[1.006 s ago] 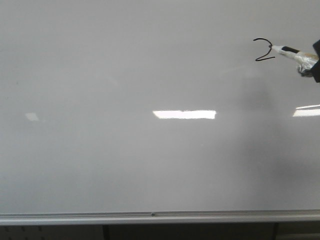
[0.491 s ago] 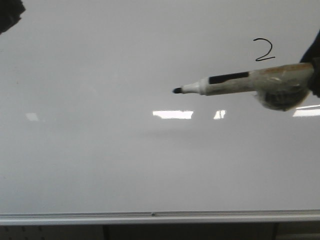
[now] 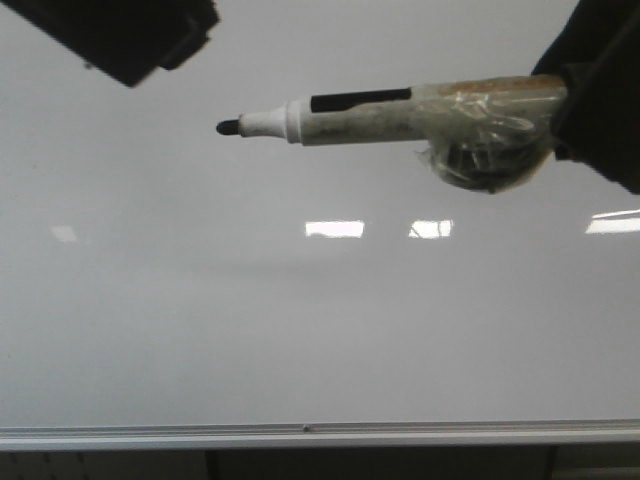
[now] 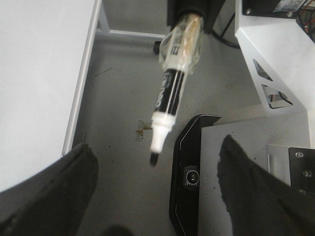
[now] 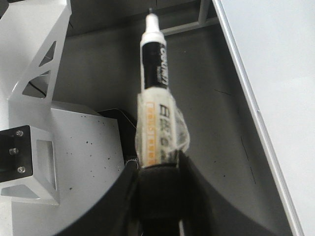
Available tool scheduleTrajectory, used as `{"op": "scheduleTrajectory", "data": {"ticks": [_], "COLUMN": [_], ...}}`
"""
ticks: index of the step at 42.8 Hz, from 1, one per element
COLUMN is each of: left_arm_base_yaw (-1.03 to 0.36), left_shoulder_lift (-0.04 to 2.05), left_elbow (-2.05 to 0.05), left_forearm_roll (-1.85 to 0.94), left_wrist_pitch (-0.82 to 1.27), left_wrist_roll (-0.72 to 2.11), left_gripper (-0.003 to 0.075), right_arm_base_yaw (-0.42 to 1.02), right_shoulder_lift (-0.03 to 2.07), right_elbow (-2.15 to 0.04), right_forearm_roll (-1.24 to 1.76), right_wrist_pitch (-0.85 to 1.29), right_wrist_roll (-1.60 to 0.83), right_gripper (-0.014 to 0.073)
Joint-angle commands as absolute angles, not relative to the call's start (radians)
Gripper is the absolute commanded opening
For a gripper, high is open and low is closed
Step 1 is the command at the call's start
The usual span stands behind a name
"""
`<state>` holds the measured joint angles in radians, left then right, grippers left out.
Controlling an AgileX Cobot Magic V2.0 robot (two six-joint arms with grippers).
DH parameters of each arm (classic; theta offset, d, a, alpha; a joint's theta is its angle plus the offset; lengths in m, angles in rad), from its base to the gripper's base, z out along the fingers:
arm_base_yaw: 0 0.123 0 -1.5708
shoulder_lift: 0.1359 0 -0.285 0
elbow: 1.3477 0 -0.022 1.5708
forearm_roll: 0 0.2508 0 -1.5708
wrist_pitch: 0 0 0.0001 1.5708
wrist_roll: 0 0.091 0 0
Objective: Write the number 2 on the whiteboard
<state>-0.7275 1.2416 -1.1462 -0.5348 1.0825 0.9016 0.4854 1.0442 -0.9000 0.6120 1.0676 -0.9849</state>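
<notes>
The whiteboard (image 3: 300,330) fills the front view, with its silver frame edge (image 3: 300,435) along the bottom. My right gripper (image 3: 600,100) is shut on a tape-wrapped black-and-white marker (image 3: 400,110), held off the board with its black tip pointing left. The number 2 is hidden behind the marker and gripper. In the right wrist view my right gripper (image 5: 160,164) clamps the marker (image 5: 156,98), with the whiteboard (image 5: 275,59) beside it. My left gripper (image 3: 130,35) is at the top left; in the left wrist view it (image 4: 156,147) is open and empty, facing the marker (image 4: 170,93) and next to the whiteboard (image 4: 34,73).
Bright rectangular light reflections (image 3: 335,229) lie on the board. Below the arms are a white metal mount (image 4: 275,59), a black device on the floor (image 4: 189,182) and a grey speckled plate (image 5: 78,147).
My right gripper has pulled the marker off the board, toward the camera and leftward, so it now covers the written 2. My left gripper has come into view at the top left.
</notes>
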Motion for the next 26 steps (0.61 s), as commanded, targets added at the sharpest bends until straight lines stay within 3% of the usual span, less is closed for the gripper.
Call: {"op": "scheduleTrajectory", "data": {"ticks": [1, 16, 18, 26], "left_arm_base_yaw": [-0.784, -0.857, -0.857, -0.857], "left_shoulder_lift": [1.265, 1.401, 1.407, 1.409], "left_elbow": [-1.198, -1.264, -1.266, -1.266], "left_forearm_roll": [-0.577, -0.572, -0.572, -0.572], "left_wrist_pitch": [1.031, 1.012, 1.012, 1.017], "left_wrist_roll": [0.908, 0.908, 0.908, 0.908], "left_gripper": [0.0492, 0.0487, 0.0458, 0.0204], "right_arm_base_yaw": [0.488, 0.488, 0.488, 0.488], "right_shoulder_lift": [1.025, 1.025, 1.025, 1.025], "right_elbow": [-0.933, -0.933, -0.933, -0.933], "right_forearm_roll": [0.663, 0.663, 0.663, 0.663], "right_wrist_pitch": [1.055, 1.058, 1.058, 1.059], "right_wrist_roll": [-0.998, -0.998, -0.998, -0.998], "right_gripper": [-0.0018, -0.0018, -0.0018, -0.0017]}}
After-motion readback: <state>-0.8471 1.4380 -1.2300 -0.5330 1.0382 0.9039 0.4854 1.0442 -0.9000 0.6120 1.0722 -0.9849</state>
